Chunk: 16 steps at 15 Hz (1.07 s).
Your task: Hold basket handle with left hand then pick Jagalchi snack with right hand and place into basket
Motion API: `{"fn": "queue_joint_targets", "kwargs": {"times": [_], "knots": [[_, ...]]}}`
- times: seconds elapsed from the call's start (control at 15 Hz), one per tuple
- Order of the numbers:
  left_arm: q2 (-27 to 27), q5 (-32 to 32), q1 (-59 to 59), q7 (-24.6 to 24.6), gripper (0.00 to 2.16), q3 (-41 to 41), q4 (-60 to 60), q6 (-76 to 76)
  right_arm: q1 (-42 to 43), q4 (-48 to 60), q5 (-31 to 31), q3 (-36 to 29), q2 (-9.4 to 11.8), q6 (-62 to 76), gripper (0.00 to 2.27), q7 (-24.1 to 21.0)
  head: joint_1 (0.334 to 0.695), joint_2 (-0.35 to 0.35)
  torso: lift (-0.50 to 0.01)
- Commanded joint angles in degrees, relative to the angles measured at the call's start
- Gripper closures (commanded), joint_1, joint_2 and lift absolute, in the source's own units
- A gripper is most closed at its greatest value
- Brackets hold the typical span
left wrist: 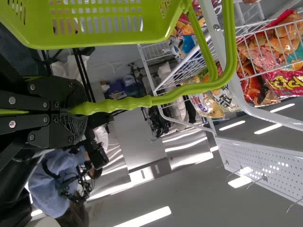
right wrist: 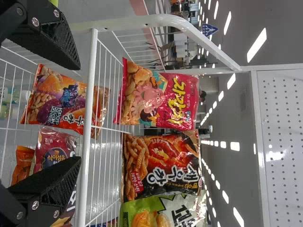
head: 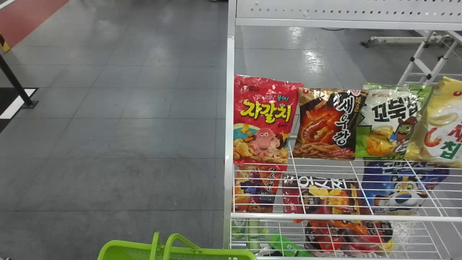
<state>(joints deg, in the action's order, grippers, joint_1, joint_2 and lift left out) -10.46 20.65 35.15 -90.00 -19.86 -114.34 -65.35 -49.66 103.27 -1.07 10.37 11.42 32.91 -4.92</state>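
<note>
So, head view, by item. One Jagalchi snack point(head: 265, 119), red, upright at the left end of the wire shelf point(head: 325, 217), its printed face toward me. Beside it, one black-and-orange bag point(head: 326, 126), then one green-and-white bag point(head: 391, 121). One basket point(head: 126, 246), lime green, at the bottom edge, to the left of the shelf's lower part. Its inside I can't make out well enough to list contents.

Left wrist view. One left gripper point(left wrist: 81, 109), closed on the ribbed grip of the basket's handle point(left wrist: 125, 103); the basket hangs from it. Status, by my reading: the holding half of the job is done, and needs only to be kept up.

Right wrist view. One right gripper point(right wrist: 78, 113), fingers spread wide, nothing held between them. The Jagalchi snack is out ahead on the shelf, well beyond the fingertips and untouched, with the black-and-orange bag close at its side. Status: pick not made.

Outstanding, as I judge it: bring my right gripper up to the red bag, close on it without catching its neighbour, lift it clear of the shelf, carry it over to the basket and let go inside. One part of the order filled, the pick and the placing both open.
</note>
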Motion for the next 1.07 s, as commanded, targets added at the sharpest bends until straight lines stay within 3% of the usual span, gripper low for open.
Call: {"fn": "queue_joint_targets", "kwargs": {"times": [0.0,1.0], "knots": [[0.0,0.0,0.0,-0.6,2.14,0.0,0.0,0.0,0.0,0.0,0.0,0.0,0.0,0.0,0.14,0.0,0.695,-0.027,-0.009],[0.0,0.0,0.0,-0.6,2.14,0.1,-0.1,0.0,0.0,0.0,0.0,0.1,0.0,0.0,0.14,0.0,0.695,-0.024,-0.009]]}}
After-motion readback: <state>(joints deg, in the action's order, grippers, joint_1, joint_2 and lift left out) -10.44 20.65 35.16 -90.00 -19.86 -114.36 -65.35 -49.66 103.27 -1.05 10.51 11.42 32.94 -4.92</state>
